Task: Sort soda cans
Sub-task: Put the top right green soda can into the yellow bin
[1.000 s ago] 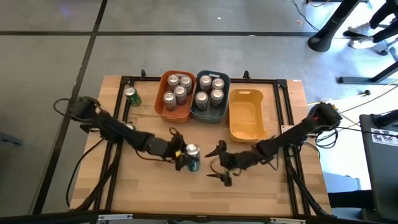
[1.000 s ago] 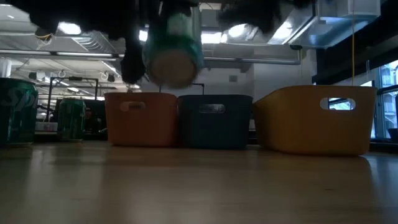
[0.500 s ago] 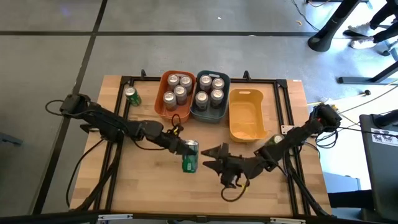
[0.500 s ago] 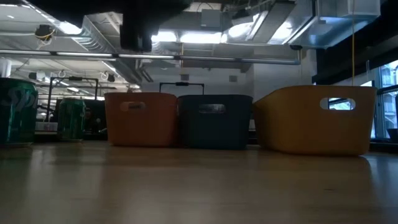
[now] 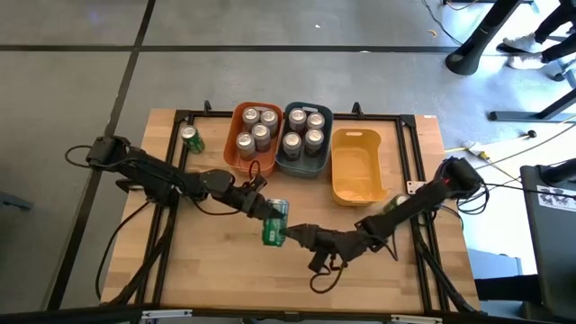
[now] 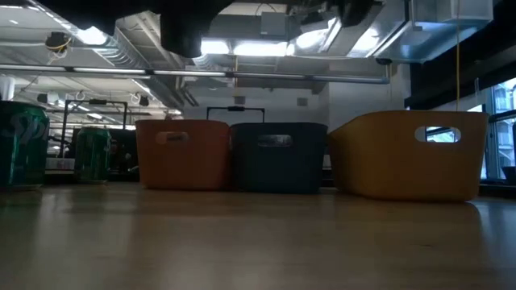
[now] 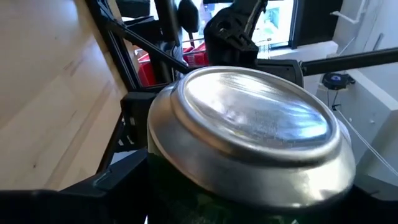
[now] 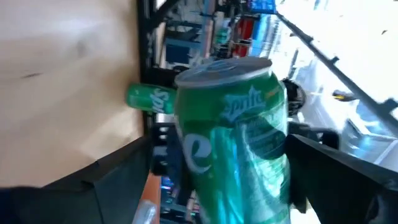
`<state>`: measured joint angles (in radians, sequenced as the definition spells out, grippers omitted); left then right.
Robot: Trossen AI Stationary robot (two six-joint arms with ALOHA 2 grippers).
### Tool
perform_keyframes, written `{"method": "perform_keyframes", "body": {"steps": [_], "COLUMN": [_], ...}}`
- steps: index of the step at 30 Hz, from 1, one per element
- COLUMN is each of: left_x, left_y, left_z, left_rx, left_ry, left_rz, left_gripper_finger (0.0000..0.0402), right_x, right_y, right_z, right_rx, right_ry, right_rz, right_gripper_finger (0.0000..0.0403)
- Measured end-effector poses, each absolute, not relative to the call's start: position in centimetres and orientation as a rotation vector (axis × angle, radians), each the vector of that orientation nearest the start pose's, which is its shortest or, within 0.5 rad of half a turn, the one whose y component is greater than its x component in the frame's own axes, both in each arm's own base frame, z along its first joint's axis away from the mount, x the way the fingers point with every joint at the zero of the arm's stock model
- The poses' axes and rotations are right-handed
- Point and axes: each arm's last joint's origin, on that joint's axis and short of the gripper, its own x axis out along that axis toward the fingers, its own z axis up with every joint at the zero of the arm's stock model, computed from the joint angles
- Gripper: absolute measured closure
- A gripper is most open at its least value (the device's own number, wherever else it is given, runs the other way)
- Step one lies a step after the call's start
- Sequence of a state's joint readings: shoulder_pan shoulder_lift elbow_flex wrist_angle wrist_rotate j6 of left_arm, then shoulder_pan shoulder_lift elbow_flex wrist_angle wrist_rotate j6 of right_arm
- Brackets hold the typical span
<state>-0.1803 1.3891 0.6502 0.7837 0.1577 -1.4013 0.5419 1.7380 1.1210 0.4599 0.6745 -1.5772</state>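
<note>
A green soda can (image 5: 274,226) is in the air over the table's middle, held by my left gripper (image 5: 269,212), which is shut on it. My right gripper (image 5: 299,236) is open just to the can's right. In the right wrist view its fingers stand on either side of the can (image 8: 231,144); whether they touch it I cannot tell. Another green can (image 5: 190,138) stands upright at the far left. Several silver-topped cans fill the orange bin (image 5: 236,155) and the grey-blue bin (image 5: 302,168). The low view shows none of the held can. My left gripper pinches the green can's body (image 5: 273,216) between its two fingers, coming level from the table's left. One silver end (image 7: 249,121) of the can faces the wrist camera, above the fingers (image 7: 81,199). The can is lifted clear and tipped off upright.
The yellow bin (image 5: 345,180) stands at the right of the bin row with nothing in it. In the low view, green cans (image 6: 22,145) (image 6: 91,155) stand at the left in front of the bins. A black rail frame (image 5: 407,144) edges the table.
My left gripper has carried the green can up, out of the low view's top, and a little toward the far edge, tipping it. My right gripper has moved toward the table's left, up to the can, with its fingers now on either side of it.
</note>
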Motion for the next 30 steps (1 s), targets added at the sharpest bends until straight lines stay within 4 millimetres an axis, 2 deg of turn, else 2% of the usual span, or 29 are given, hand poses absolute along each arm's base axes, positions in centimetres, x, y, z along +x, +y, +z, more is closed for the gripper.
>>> {"method": "perform_keyframes", "body": {"steps": [13,16,23,30], "left_x": [28.5,28.6,28.6,28.6], "left_y": [-5.4,-5.4,-5.4,-5.3], "left_z": [24.5,24.5,24.2,24.3], "left_rx": [-1.406,-1.405,-1.404,-1.383], "left_ry": [0.159,0.141,0.162,0.137], "left_rz": [-0.228,-0.215,-0.181,-0.181], "left_gripper_finger": [0.0085,0.0085,0.0085,0.0084], "right_x": [36.0,36.6,38.3,39.1], "right_y": [15.9,15.6,15.3,15.4], "right_z": [25.7,25.2,23.6,24.2], "right_rx": [-1.635,-1.596,-1.633,-1.602], "right_ry": [0.084,0.073,0.085,0.192], "right_rz": [0.072,0.083,0.021,-0.112], "right_gripper_finger": [0.0033,0.0033,0.0035,0.0087]}}
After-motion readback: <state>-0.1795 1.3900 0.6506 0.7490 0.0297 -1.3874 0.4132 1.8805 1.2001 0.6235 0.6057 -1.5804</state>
